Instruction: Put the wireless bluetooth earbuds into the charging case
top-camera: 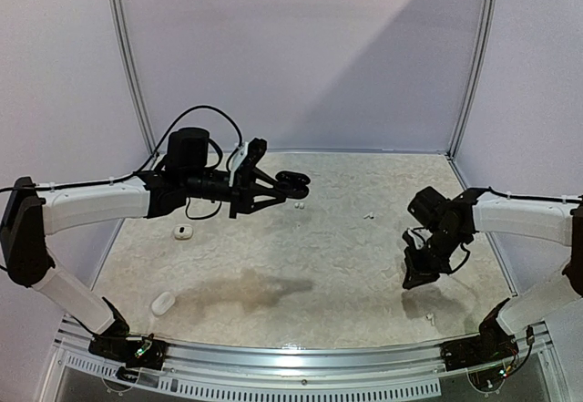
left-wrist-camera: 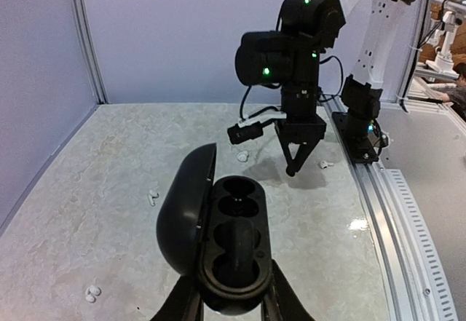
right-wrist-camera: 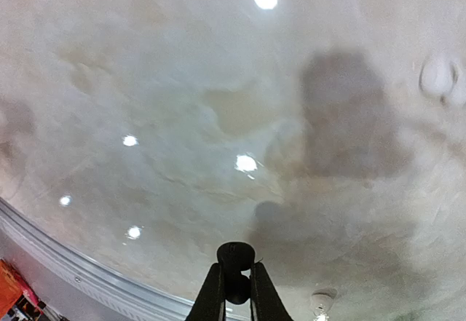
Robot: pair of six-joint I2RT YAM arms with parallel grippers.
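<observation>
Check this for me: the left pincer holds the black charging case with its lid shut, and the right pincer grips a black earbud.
Wrong on the lid: the left wrist view shows the black charging case in the left pincer with its lid open. The right pincer does grip a black earbud.

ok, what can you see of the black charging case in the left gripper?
The black charging case is glossy plastic, oval and open: its lid is swung aside on a side hinge, and two moulded wells face the wrist camera, the lower one holding a black earbud, the upper one empty. The left gripper clamps its lower end, holding it above the table; nothing else holds it.
</observation>
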